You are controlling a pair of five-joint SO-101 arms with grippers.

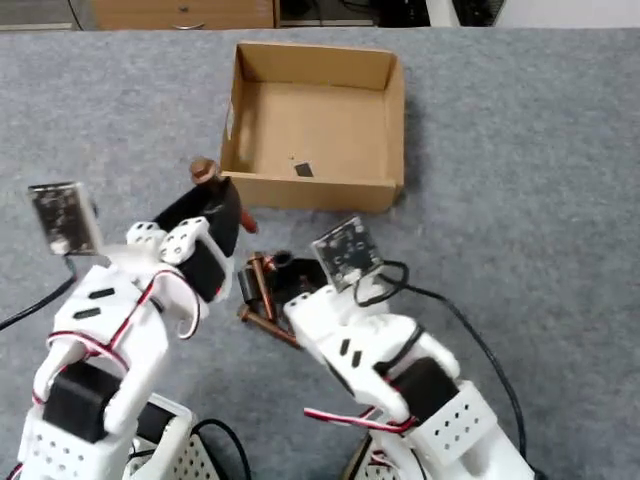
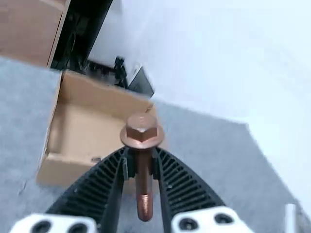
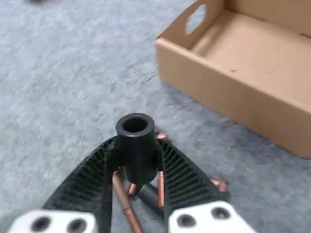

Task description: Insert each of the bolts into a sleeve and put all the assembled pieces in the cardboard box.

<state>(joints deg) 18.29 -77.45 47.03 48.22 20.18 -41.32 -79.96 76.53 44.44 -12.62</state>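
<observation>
My left gripper [image 2: 141,167] is shut on a copper bolt [image 2: 141,145], which stands head up between the fingers; from above the bolt [image 1: 204,172] sits just off the box's near left corner. My right gripper [image 3: 136,160] is shut on a black sleeve [image 3: 136,143] held upright with its bore showing. In the high view that sleeve [image 1: 282,262] is over a small pile of copper bolts [image 1: 262,300] on the carpet. The cardboard box [image 1: 314,185] stands open beyond both grippers.
Grey carpet covers the table. Loose bolts [image 3: 221,184] and another dark sleeve lie under my right gripper. Both arms' white bodies [image 1: 110,330] fill the near side. Cables [image 1: 480,340] trail at the right. Wooden furniture stands behind the table.
</observation>
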